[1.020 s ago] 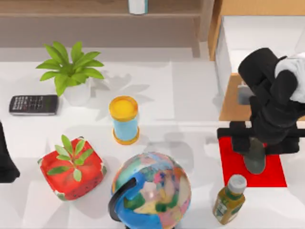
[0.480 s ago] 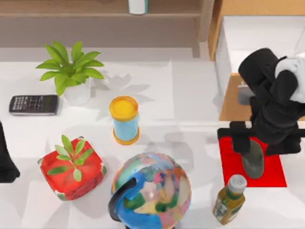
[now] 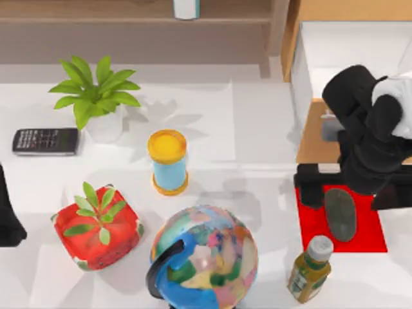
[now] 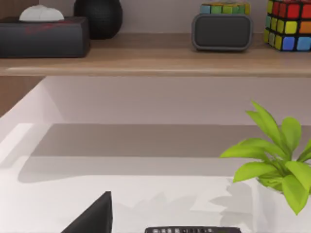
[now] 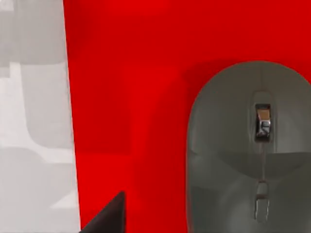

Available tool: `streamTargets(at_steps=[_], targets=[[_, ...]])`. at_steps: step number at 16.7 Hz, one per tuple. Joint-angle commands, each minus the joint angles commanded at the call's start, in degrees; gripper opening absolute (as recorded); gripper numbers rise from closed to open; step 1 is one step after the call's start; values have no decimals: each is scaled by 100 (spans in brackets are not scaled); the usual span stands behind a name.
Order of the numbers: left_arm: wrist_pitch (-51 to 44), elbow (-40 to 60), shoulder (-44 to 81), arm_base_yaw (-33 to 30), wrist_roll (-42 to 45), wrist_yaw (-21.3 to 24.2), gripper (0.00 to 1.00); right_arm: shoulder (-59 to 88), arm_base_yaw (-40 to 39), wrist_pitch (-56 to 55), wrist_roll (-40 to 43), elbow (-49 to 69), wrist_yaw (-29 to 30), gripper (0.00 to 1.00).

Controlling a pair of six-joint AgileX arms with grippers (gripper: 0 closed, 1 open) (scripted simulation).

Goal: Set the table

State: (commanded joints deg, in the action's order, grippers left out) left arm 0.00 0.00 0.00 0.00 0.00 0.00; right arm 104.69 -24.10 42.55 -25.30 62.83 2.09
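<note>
Your right gripper (image 3: 351, 187), fingers spread wide at the right of the top view, hovers over the grey mouse (image 3: 340, 214) lying on the red mat (image 3: 312, 225) on the table (image 3: 257, 129) (placement looks done; retreat remains).

— How many plants did you count?
— Two: one leafy plant in a white pot (image 3: 96, 96) at ten o'clock, one in a red strawberry-like pot (image 3: 96, 226) at eight.
— Other things on the table (image 3: 257, 129)?
— One calculator (image 3: 45, 141), one yellow-capped hourglass-like cylinder (image 3: 167, 161), one globe (image 3: 205, 256) at six, one bottle (image 3: 308, 268), one red mat (image 3: 370, 225), one grey mouse (image 3: 340, 214) at four.
— And on the shelf?
— One black speaker (image 4: 222, 31), two puzzle cubes, one tissue box (image 4: 43, 35), one black ball (image 4: 98, 17).
</note>
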Motion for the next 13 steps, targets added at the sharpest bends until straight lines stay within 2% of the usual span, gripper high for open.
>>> streamTargets(at_steps=[8,13], targets=[[0,0,0,0,0,0,100,-120,-36,-135,102,-69,32,100],[0,0,0,0,0,0,100,-684,-201,-1341,999,-820,251,100]])
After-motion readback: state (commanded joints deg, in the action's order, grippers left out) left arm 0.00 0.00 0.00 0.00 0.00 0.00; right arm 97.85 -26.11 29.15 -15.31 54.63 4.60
